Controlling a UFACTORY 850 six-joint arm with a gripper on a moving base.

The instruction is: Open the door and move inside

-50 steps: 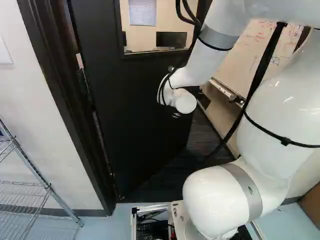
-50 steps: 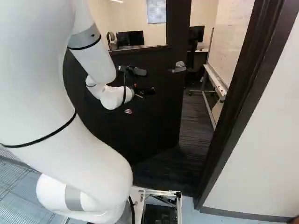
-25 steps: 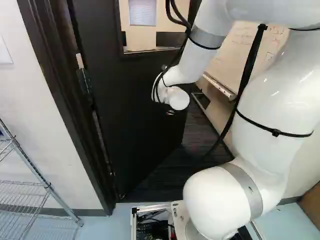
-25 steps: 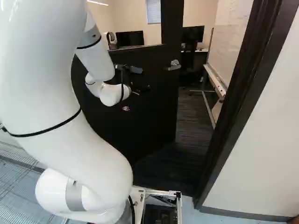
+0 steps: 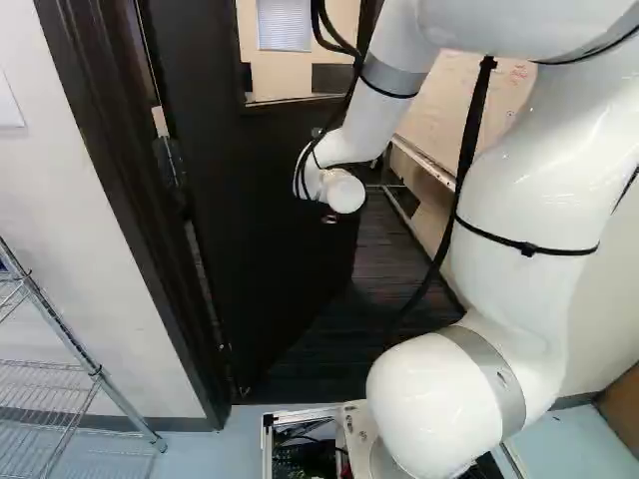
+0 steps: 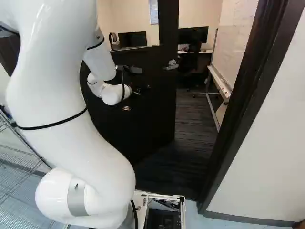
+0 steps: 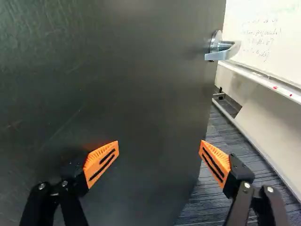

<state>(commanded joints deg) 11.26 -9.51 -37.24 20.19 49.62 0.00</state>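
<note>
The gripper [image 6: 142,89] is at the face of the black door [image 6: 143,119], below and to one side of the lever handle [image 6: 171,65]. In the wrist view the gripper [image 7: 159,147] stands wide open, its orange pads well apart and nothing held between them. The door [image 7: 141,94] fills most of the space ahead of it; one finger is close to the panel, and whether it touches cannot be told. The silver handle [image 7: 222,49] lies ahead, near the door's free edge. The door stands partly open into the room, hinged at the left of the left base view.
The door frame rises on both sides, its right post [image 6: 238,105] beside the opening. Through the gap show dark carpet [image 6: 193,124], a whiteboard on a stand [image 6: 220,86] and a desk with a monitor [image 6: 193,35]. A wire shelf [image 5: 70,369] stands left of the doorway.
The door has swung further into the room, widening the gap at its free edge. My arm has shifted along with it, reaching further forward and leftward. The base has not moved.
</note>
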